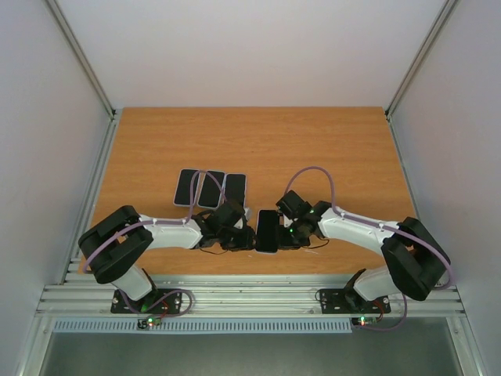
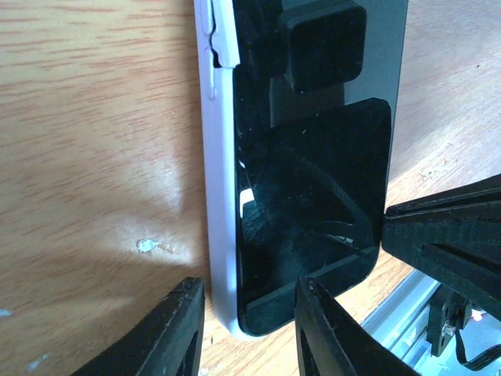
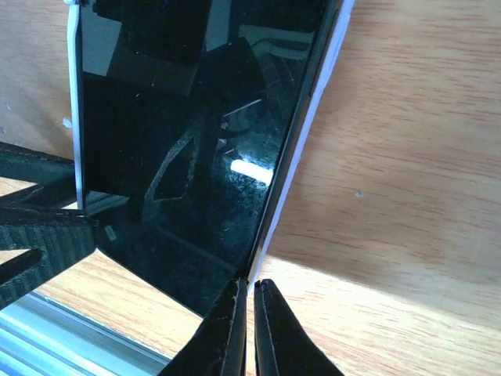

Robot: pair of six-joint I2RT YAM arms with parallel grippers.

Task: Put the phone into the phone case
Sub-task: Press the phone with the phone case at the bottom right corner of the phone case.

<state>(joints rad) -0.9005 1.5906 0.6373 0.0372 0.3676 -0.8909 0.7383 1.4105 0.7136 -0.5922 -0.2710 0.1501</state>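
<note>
Black glass phone (image 1: 267, 231) lies in the white phone case (image 2: 221, 235); my left gripper (image 2: 249, 294) has jaws apart astride the case's corner, my right gripper (image 3: 250, 291) jaws together at its opposite rim. I fear uneven squeezing levers the phone out

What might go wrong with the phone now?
The phone looks only partly seated in the white case, so pressing could pop it out. The right gripper sits at the thin case edge and might slip off. The left gripper could shove both sideways.
</note>
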